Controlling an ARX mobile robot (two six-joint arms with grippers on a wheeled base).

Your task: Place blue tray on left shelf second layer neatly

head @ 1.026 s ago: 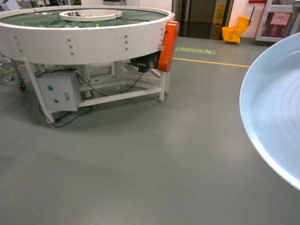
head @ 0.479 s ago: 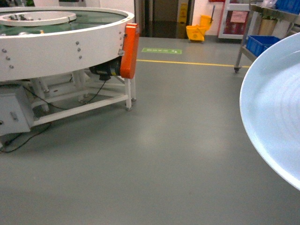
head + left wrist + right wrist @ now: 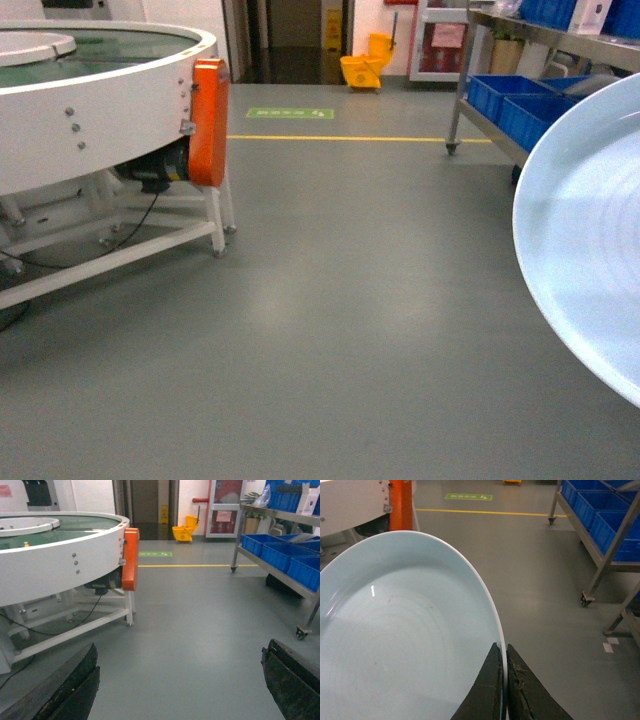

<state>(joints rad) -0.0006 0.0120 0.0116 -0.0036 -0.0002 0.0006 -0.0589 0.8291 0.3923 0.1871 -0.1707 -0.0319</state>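
The pale blue tray point(image 3: 590, 250) fills the right edge of the head view, held up on edge above the floor. In the right wrist view my right gripper point(image 3: 504, 649) is shut on the rim of the blue tray point(image 3: 405, 630), one finger on each side. My left gripper point(image 3: 180, 652) is open over bare grey floor and holds nothing. A stainless-steel shelf point(image 3: 460, 90) with several tiers stands at the far right, and also shows in the left wrist view point(image 3: 272, 571) and the right wrist view point(image 3: 615, 545). Neither gripper shows in the head view.
A big round white table point(image 3: 100, 110) with an orange guard point(image 3: 210, 120) stands on the left. Dark-blue crates point(image 3: 515, 105) sit on the shelf's rails. A yellow mop bucket point(image 3: 362, 68), a yellow floor line point(image 3: 330, 138) and a doorway lie at the back. Grey floor lies between.
The head view has swung right: the round table has slid left and the steel shelf with blue crates has come into view. The tray keeps its place in the view.
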